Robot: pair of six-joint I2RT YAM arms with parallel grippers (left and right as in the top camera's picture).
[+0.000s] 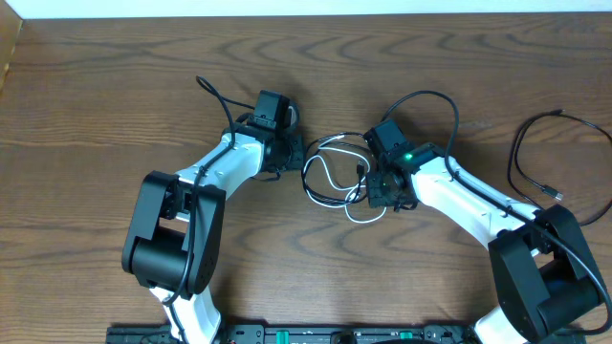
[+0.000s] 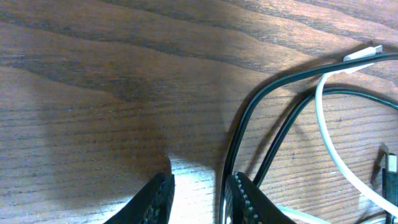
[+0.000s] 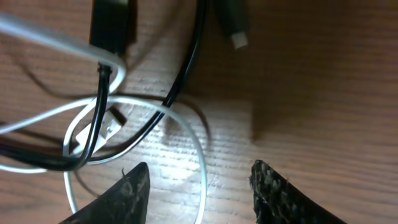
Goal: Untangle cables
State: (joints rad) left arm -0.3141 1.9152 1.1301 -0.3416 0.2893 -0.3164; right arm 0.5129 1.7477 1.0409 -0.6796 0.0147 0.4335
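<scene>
On the brown wood-grain worktop (image 1: pixel 105 105), a thin glossy black cord (image 2: pixel 245 118) and a thin smooth white cord (image 2: pixel 324 127) lie in crossed loops near its middle. The left end effector (image 2: pixel 198 186) has its ribbed fingers (image 2: pixel 245 200) apart at the black cord's edge; the right end effector (image 3: pixel 199 169) stands apart over a white loop.

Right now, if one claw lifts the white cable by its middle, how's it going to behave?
Probably floppy: the white cable lies in loose curls, so it should sag from any lifted point. Likely light, being so thin. It may drag the black cable along, since the two cross in several places.
</scene>
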